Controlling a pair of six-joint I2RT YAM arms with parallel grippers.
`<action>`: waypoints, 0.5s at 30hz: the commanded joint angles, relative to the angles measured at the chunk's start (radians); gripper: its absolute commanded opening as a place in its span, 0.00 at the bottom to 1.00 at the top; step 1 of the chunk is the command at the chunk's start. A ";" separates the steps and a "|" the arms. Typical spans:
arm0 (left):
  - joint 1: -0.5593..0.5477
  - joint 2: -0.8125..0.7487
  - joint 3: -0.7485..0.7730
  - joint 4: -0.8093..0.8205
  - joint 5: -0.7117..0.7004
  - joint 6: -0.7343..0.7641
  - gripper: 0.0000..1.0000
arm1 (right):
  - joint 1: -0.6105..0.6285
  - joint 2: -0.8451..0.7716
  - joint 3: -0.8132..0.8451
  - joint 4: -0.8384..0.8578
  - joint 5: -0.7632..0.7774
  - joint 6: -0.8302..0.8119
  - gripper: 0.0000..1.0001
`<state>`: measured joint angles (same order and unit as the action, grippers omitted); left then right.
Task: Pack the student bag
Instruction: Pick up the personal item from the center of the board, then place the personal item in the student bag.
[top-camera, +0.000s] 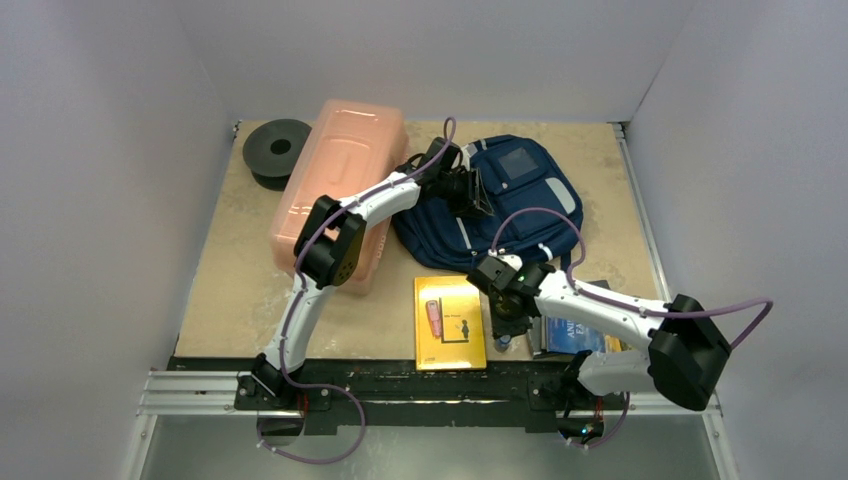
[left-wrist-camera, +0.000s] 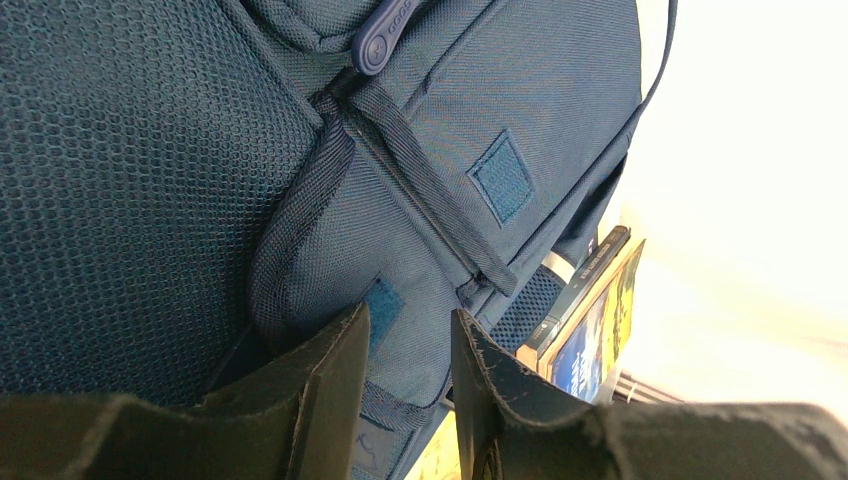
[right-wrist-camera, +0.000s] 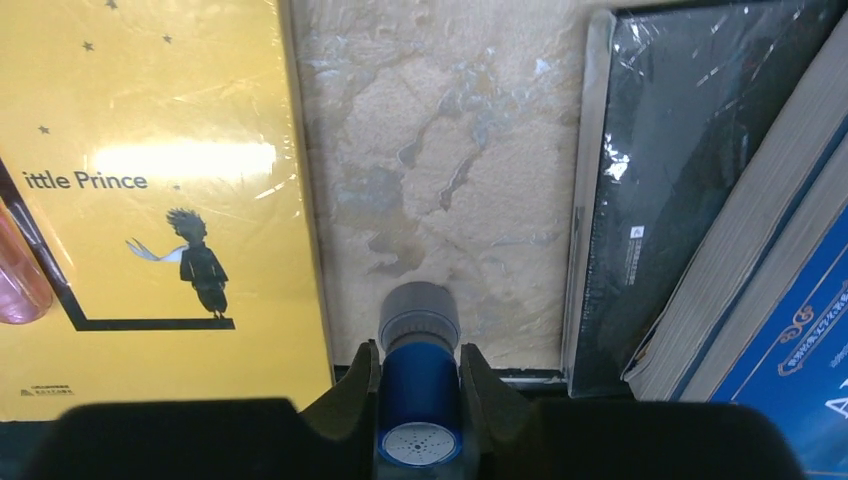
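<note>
Left gripper part open at student bag (top-camera: 520, 200), holding nothing. Clamping blue cylinder (right-wrist-camera: 420, 395) in right gripper (right-wrist-camera: 420, 352) at tabletop's near edge, between yellow book (top-camera: 450, 322) and black book (right-wrist-camera: 650, 200), all 3 unpacked.

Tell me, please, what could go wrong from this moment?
1. The right gripper clamps a round blue cylinder; it could roll or slip out when lifted.
2. The left gripper pinches only a fold of the navy backpack; that fabric might slip free.
</note>
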<state>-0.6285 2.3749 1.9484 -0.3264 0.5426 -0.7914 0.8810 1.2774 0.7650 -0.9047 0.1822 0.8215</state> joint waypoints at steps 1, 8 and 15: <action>0.010 -0.013 -0.026 -0.099 -0.036 0.048 0.36 | 0.004 0.028 0.037 0.084 0.050 0.032 0.06; 0.009 -0.012 -0.036 -0.102 -0.035 0.052 0.36 | -0.086 0.015 0.168 0.057 0.107 -0.054 0.00; 0.010 -0.060 -0.097 -0.053 -0.081 0.053 0.36 | -0.492 0.105 0.394 0.216 -0.011 -0.331 0.00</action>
<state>-0.6285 2.3573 1.9224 -0.3237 0.5373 -0.7757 0.5407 1.3170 1.0039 -0.8001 0.1905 0.6647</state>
